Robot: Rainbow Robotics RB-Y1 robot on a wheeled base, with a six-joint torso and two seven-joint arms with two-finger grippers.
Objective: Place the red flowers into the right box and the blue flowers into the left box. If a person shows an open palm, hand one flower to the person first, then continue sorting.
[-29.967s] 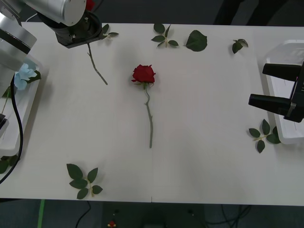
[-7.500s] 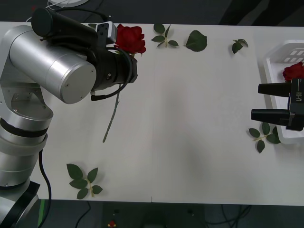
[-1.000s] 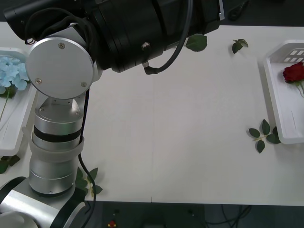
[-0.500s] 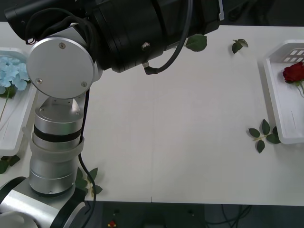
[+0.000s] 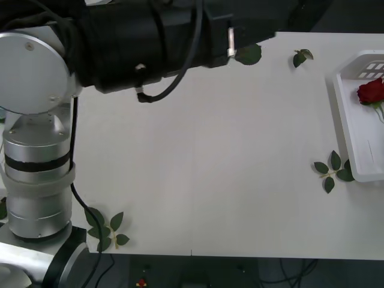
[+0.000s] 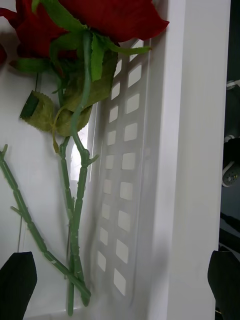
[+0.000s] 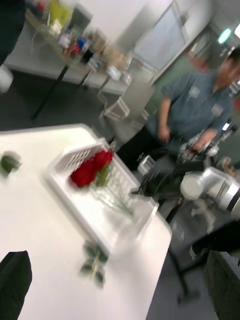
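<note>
The left arm (image 5: 120, 42) has swung leftward across the surface (image 5: 210, 150), fingers (image 7: 15, 280) open and empty, right fingers (image 6: 17, 280) open over the red flowers (image 5: 371, 91) in the right box (image 5: 351, 144) at three o'clock; sorting looks nearly finished, next retreat.

Your left arm (image 5: 120, 42) blocks the desk's (image 5: 228, 156) whole far-left part in the front view, so you can't tell what's under it. The right box (image 5: 351, 129) runs off the edge, and its red flowers (image 5: 371, 92) get cut there too. The left wrist picture is smeared; those roses (image 7: 91, 167) are just a red blob.
</note>
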